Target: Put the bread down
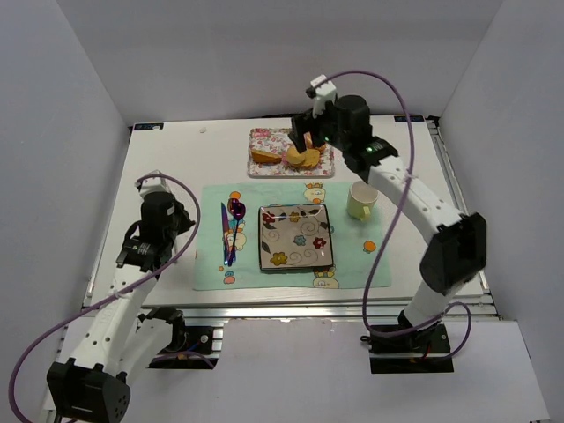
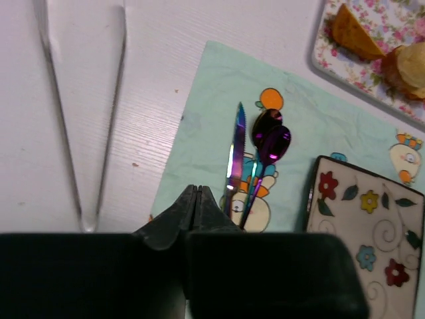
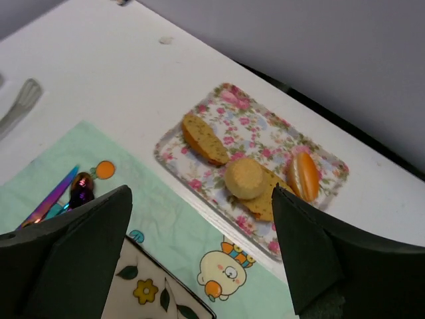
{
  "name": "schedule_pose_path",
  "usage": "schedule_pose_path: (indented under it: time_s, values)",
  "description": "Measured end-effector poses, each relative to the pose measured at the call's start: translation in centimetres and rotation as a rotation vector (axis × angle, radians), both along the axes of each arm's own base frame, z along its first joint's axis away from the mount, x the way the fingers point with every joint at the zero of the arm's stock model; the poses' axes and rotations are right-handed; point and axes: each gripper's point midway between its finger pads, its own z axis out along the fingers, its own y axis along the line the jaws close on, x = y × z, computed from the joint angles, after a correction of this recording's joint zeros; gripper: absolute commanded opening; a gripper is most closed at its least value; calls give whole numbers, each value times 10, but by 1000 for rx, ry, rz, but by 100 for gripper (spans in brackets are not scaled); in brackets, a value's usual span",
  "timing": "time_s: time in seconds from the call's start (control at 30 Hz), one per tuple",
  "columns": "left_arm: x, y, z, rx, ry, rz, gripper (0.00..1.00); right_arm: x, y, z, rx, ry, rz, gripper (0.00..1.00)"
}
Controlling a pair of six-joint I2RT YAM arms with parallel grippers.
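hovering over the floral tray (image 3: 269, 133) at the far side of the bench (image 1: 176, 167), the right end effector (image 3: 200, 196) has its fingers spread as wide as they go. in the wrist view they frame the tray's contents, with no contact showing. the bread (image 3: 244, 178), a small round pale golden roll, lies in the middle of the tray, resting partly on a flat brownish slice (image 3: 267, 205). a brown-crusted wedge slice (image 3: 204, 139) lies just to its left and a glossy orange bun (image 3: 305, 176) just to its right.

the left end effector (image 2: 196, 191) hovers well above the table by the left edge of the mint placemat (image 2: 206, 126), its fingertips pressed together. just beyond them a knife (image 2: 234, 159) and two purple spoons (image 2: 271, 143) lie on the placemat, beside a square flowered plate (image 2: 362, 232). a yellow mug (image 1: 359, 201) stands upright beside the placemat's far right corner; its inside cannot be made out.
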Motion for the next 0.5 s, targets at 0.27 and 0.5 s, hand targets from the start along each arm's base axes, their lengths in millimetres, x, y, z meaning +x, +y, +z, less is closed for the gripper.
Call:
schedule_pose_path:
  time_s: [0.27,0.5]
  values:
    - [2,43,-13,-30,62,127,29,-123,-60,-55,-58,-47,546,28]
    - [2,67,-70,-62,330,126,97,-180,-50,-81,-55,-17,804,68]
